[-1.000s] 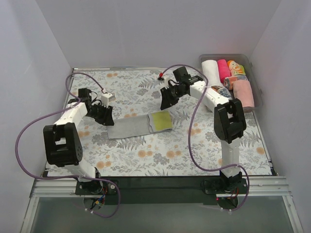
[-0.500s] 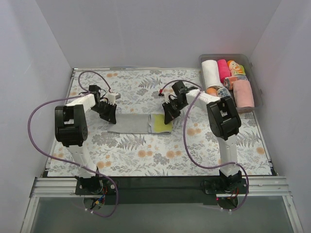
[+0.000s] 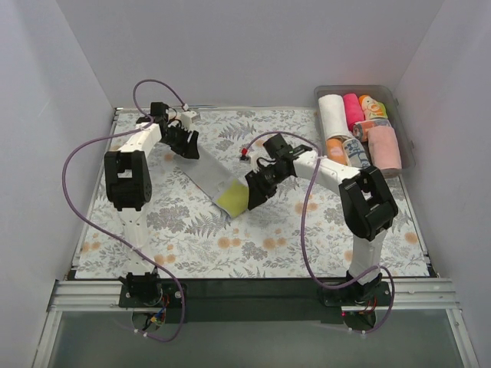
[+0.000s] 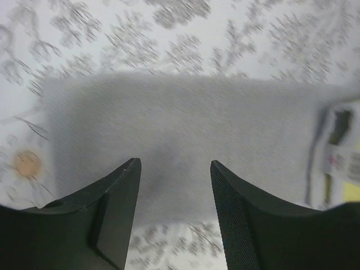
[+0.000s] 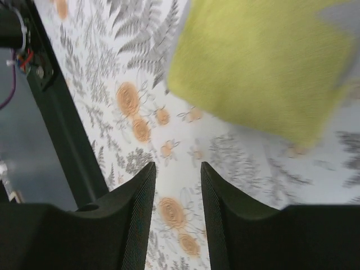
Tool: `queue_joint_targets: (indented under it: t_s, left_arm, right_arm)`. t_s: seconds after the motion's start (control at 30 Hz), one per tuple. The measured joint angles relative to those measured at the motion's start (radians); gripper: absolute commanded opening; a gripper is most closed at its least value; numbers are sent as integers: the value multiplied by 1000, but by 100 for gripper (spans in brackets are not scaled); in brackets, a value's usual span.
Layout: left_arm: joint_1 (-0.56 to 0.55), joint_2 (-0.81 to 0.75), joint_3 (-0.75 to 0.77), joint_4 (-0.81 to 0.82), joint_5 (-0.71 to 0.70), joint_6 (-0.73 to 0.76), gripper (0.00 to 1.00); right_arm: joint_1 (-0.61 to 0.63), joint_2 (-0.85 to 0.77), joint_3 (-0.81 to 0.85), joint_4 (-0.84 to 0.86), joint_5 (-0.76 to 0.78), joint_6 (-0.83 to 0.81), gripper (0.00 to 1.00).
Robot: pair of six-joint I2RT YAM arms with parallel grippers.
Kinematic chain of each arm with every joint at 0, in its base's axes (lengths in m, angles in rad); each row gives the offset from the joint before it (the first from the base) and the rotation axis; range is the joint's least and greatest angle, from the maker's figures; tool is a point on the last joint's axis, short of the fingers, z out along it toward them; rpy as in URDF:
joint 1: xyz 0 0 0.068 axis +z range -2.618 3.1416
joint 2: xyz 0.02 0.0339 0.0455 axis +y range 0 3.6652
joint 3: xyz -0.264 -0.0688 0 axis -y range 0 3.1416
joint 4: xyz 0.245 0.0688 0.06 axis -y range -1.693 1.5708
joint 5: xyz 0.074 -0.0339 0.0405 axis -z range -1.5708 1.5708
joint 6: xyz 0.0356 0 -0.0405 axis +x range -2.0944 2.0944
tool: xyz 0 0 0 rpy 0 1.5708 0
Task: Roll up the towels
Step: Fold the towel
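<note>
Left gripper: left of the worktop's middle, jaws apart with nothing clamped. In the left wrist view it hangs over the near edge of the flat towel's grey length.
Flat towel: one long strip lying slantwise between the two grippers, unrolled. Its grey end lies directly under the left gripper and shows in the gap between that gripper's fingers.
Yellow-green end: the towel's other end, just beside the right gripper on its left. In the left wrist view a small label lies where the grey meets it.
Right gripper: mid-worktop, jaws apart and holding nothing. In the right wrist view only the floral covering shows between the fingers, and the yellow-green end lies ahead of the tips, apart from them.
Floral covering: spread over the worktop under both grippers.
Clear bin: far right corner, well beyond the right gripper.
Rolled towels in bin: white, pink, orange print, peach, and a smaller white-and-blue roll.
</note>
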Motion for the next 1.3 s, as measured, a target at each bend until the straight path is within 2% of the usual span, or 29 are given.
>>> queue_joint_targets:
  t_s: [0.2, 0.3, 0.53, 0.7, 0.8, 0.83, 0.9, 0.93, 1.0, 1.1, 1.23, 1.3]
  left_arm:
    - [-5, -287, -332, 38, -28, -21, 44]
    - [-5, -378, -409, 49, -55, -37, 41]
    - [-5, -380, -491, 72, -104, -86, 38]
    - [-5, -330, -488, 86, -120, -105, 38]
    - [-5, -281, -473, 91, -121, -113, 37]
    - [-5, -262, -460, 90, -121, -116, 36]
    - [-4, -219, -415, 91, -106, -122, 35]
    - [-4, -202, -389, 95, -103, -126, 35]
    - [-6, -168, -345, 102, -87, -130, 33]
    - [-17, -138, -306, 108, -71, -128, 33]
    - [-56, -110, -270, 108, -38, -125, 33]
    - [-72, -109, -270, 105, -26, -123, 34]
  right_arm:
    - [-150, 32, 143, 14, 27, 11, 45]
    - [-167, 93, 203, 29, 39, 13, 45]
    - [-145, 241, 228, 31, 21, 31, 45]
    - [-143, 279, 211, 40, -16, 56, 44]
    - [-143, 274, 164, 95, -55, 85, 34]
    - [-144, 266, 134, 122, -72, 101, 26]
    - [-142, 245, 66, 160, -92, 132, 18]
    - [-138, 234, 29, 178, -105, 146, 7]
    - [-127, 209, -40, 201, -126, 167, 1]
    - [-96, 166, -126, 227, -145, 187, 3]
    - [-38, 133, -189, 225, -171, 191, 29]
    - [-23, 125, -187, 214, -187, 184, 34]
